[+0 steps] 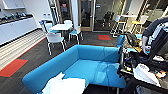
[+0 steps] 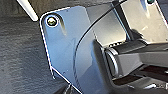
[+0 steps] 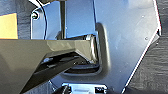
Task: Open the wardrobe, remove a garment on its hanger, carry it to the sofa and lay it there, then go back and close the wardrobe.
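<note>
White garment [image 1: 65, 85] lies nearest the head camera, spread flat on the seat end of the sofa [image 1: 82, 66], one corner riding up against the backrest. Hanger not distinguishable under the fabric.

Sofa is bright blue, L-shaped, low back, sitting on dark carpet with red floor patches [image 1: 104, 37] beyond it.

Tool state: can't tell for either arm. Both wrist views show the dark robot plate and jointed bar over dark carpet; fingers not resolvable, nothing visibly held. With no tool located, places relative to it can't be given; garment is on the sofa, not on either arm as far as visible.

Past the sofa: white surface [image 1: 61, 26] with white chairs with light-blue seats [image 1: 55, 38] around it. Long white counter [image 1: 15, 28] along the left wall. Glass doors behind.

Person with control rig [image 1: 152, 35] stands beside the sofa's far end, near dark equipment and a white device [image 1: 144, 72].
</note>
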`<state>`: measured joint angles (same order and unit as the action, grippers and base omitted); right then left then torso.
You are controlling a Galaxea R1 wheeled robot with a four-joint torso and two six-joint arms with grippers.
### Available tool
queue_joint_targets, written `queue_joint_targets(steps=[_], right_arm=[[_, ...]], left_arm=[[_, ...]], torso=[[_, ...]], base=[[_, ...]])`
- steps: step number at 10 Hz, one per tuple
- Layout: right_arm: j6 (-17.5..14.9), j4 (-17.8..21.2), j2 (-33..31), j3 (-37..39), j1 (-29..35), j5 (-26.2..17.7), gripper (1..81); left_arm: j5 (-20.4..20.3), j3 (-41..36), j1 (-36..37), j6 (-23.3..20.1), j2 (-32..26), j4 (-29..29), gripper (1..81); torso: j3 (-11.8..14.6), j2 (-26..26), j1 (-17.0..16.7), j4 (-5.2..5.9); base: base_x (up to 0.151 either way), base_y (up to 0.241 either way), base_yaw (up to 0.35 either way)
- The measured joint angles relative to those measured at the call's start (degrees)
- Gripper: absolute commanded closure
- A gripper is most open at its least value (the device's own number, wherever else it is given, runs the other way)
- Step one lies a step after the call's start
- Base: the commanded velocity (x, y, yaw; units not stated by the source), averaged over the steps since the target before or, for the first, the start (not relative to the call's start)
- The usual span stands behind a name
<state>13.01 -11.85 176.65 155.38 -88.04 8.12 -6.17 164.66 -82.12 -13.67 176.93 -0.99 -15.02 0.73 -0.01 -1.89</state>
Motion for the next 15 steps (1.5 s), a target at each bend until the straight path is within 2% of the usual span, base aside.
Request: queue_joint_targets(steps=[11, 15], right_arm=[[0.02, 0.00, 0.02, 0.00, -0.05, -0.07, 1.0], [0.02, 0.00, 0.02, 0.00, -0.05, -0.07, 1.0]], left_arm=[[0.17, -0.02, -0.29, 0.00, -0.44, -0.05, 1.0], [0.37, -0.16, -0.24, 0.00, -0.61, -0.05, 1.0]], torso=[[0.04, 0.09, 0.01, 0.00], [0.04, 0.09, 0.01, 0.00]], base=[[0.000, 0.000, 0.000], [0.000, 0.000, 0.146]])
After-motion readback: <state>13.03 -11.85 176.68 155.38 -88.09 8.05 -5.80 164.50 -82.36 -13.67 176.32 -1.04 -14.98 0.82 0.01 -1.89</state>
